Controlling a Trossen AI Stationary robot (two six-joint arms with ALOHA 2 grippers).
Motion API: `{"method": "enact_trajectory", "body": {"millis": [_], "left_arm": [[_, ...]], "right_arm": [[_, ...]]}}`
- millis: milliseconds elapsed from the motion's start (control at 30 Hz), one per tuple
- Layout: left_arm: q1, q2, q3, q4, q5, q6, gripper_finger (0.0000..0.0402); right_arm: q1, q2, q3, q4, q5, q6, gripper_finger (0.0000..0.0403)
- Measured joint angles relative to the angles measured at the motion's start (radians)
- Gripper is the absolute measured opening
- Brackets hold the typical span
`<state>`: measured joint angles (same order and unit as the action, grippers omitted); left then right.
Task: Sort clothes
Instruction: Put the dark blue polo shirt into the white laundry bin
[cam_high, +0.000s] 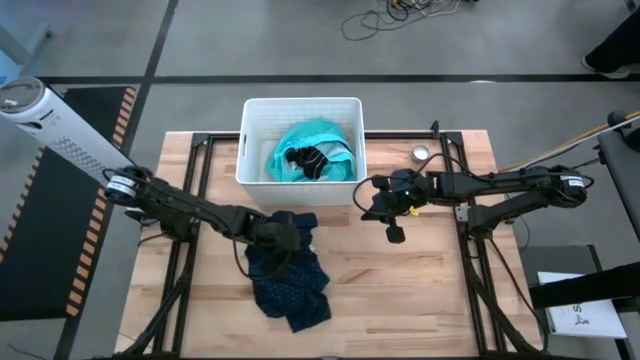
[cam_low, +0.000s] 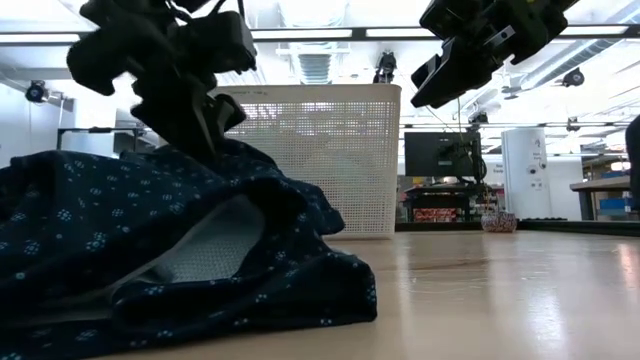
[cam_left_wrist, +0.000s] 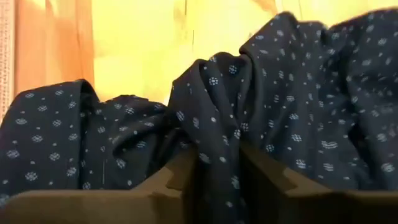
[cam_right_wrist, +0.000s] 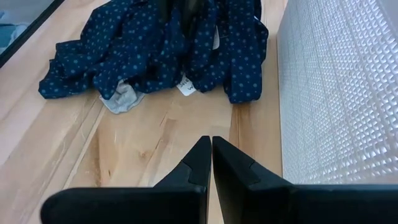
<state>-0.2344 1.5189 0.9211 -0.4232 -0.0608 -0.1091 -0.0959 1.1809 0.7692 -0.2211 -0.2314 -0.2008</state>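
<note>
Navy patterned garment (cam_low: 150, 260) lies heaped on the table (cam_high: 420, 290) just in front of the white basket (cam_high: 255, 140). We pinch a fold of it in our left gripper (cam_left_wrist: 217, 180), presumably to lift it. Beside the basket, our right gripper (cam_right_wrist: 210, 163) hovers closed, empty. Teal clothing (cam_high: 320, 135) sits inside.

Light wooden table (cam_high: 420, 290) carrying the load here: the white plastic basket (cam_high: 252, 140) sits at the far middle edge, the dark navy patterned garment (cam_high: 295, 285) lies crumpled just near of it, and a small roll of tape (cam_high: 421, 153) rests far right.
</note>
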Motion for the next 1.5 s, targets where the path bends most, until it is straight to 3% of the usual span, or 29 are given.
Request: {"method": "enact_trajectory", "body": {"millis": [333, 533, 1000, 1167, 1367, 1500], "left_arm": [[-0.022, -0.101, 0.001, -0.119, 0.016, -0.145, 0.0219], [-0.021, -0.042, -0.001, -0.226, -0.019, -0.195, 0.0235], [-0.019, 0.197, 0.004, -0.072, -0.027, -0.165, 0.0187], [-0.019, 0.234, 0.009, -0.06, -0.036, -0.166, 0.0128], [-0.019, 0.186, 0.001, -0.053, -0.063, -0.155, 0.0017], [-0.019, 0.128, -0.005, -0.071, -0.1, -0.16, 0.0013]], "right_arm": [[0.0, 0.0, 0.0, 0.001, 0.0, 0.0, 0.0], [0.0, 0.0, 0.0, 0.001, -0.001, 0.0, 0.0], [0.0, 0.0, 0.0, 0.001, -0.002, 0.0, 0.0], [0.0, 0.0, 0.0, 0.001, -0.003, 0.0, 0.0], [0.0, 0.0, 0.0, 0.001, -0.003, -0.001, 0.0], [0.0, 0.0, 0.0, 0.002, -0.003, 0.0, 0.0]]}}
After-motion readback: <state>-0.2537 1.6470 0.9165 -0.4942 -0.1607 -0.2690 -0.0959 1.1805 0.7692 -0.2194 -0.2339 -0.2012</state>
